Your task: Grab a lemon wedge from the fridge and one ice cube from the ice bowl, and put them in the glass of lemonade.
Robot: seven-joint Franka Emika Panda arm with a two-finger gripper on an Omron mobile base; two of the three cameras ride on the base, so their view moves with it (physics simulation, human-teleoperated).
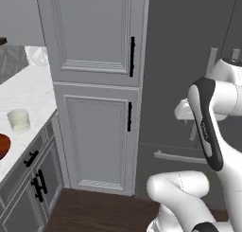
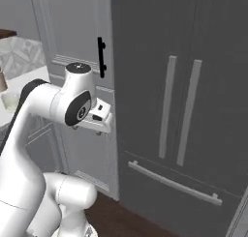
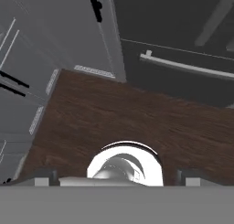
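At the far left I see the ice bowl (image 1: 2, 146) cut by the frame edge on the white table (image 1: 28, 91), with the glass of lemonade (image 1: 19, 120) just behind it. Right of them stand the light grey cabinets (image 1: 97, 84), then the fridge (image 2: 193, 62), both doors closed. My gripper (image 3: 116, 181) points down at the wooden floor (image 3: 137, 122) before the fridge; its fingers (image 3: 42, 177) stand apart, holding nothing.
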